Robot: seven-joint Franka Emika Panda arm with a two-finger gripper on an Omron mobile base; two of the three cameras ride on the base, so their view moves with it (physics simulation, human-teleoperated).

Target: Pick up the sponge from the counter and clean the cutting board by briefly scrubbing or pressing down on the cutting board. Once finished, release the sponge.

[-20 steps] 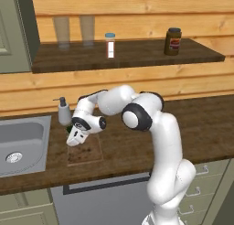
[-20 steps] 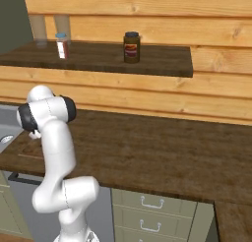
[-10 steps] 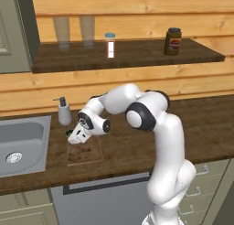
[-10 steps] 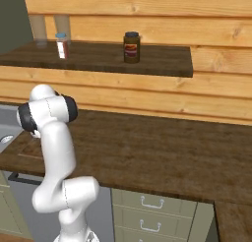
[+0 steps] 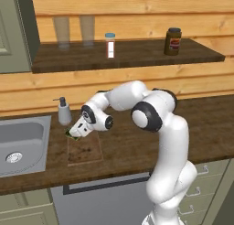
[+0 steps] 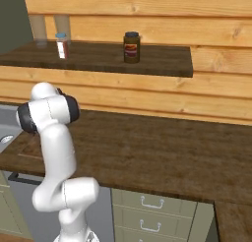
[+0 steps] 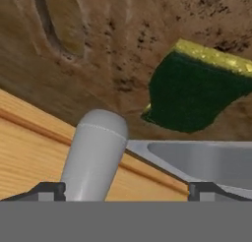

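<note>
End effector, seen in the left base view, hangs low over the far left corner of the cutting board, tilted toward 8 o'clock. The sponge lies at its tips, dark green face up, at the board's 11 o'clock corner, partly over the edge onto the surface. The fingers are spread, not closed on the sponge. In the hand view the sponge sits at 2 o'clock, yellow edge uppermost, with the soap dispenser near 7 o'clock and the steel sink beyond. Judged handling: light, soft and compressible, not fragile. It is best pinched across the short sides, low on the block.
</note>
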